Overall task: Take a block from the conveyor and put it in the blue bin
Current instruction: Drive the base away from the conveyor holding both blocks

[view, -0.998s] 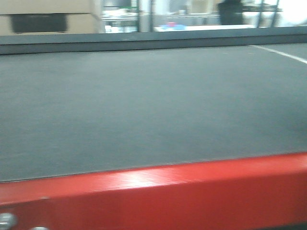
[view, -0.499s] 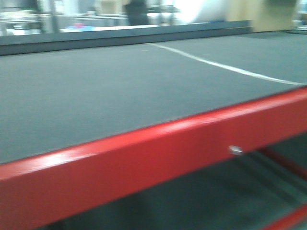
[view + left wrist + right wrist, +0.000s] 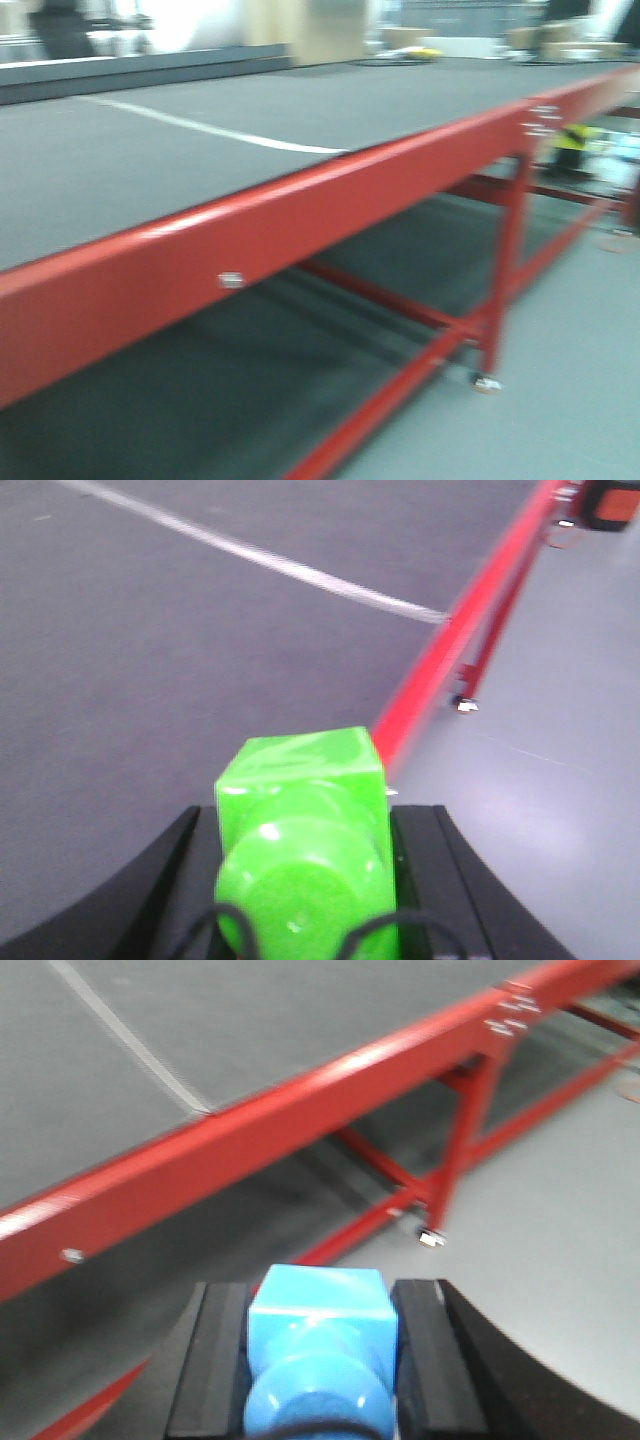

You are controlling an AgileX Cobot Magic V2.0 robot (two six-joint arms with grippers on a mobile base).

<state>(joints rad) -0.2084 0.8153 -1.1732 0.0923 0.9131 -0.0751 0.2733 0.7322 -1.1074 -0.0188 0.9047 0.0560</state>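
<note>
The conveyor's dark grey belt and glossy red frame run across the front view, and no block lies on the visible belt. My left gripper is shut on a bright green block, held above the belt near its red edge. My right gripper is shut on a light blue block, held beside the red frame over the floor. The blue bin is out of view.
A white line crosses the belt. The frame carries a small silver bolt head. Red legs and cross braces stand on the grey floor. A yellow object sits beyond the frame at the right.
The front view has swung to the right: the white line has slid left, and the conveyor's legs, braces and the floor have come into view.
</note>
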